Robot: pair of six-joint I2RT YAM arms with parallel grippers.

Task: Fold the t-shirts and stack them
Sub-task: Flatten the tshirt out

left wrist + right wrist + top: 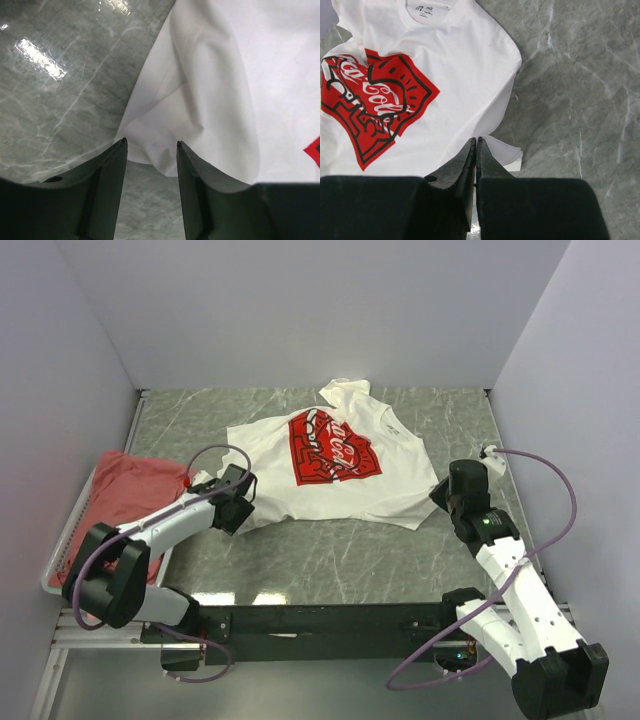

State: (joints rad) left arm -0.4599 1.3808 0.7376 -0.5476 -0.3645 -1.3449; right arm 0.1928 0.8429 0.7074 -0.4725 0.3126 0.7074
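Note:
A white t-shirt with a red chest print lies spread flat in the middle of the grey marble table. My left gripper is open at the shirt's near-left corner. In the left wrist view the shirt's hem edge lies between the spread fingertips of that gripper. My right gripper is at the shirt's near-right edge. In the right wrist view it is shut, pinching a fold of the white t-shirt by the sleeve. A salmon-red t-shirt lies at the left.
The salmon-red shirt rests in a white wire basket at the table's left edge, just behind my left arm. Pale walls enclose the table on the left, back and right. A black rail with cables runs along the near edge.

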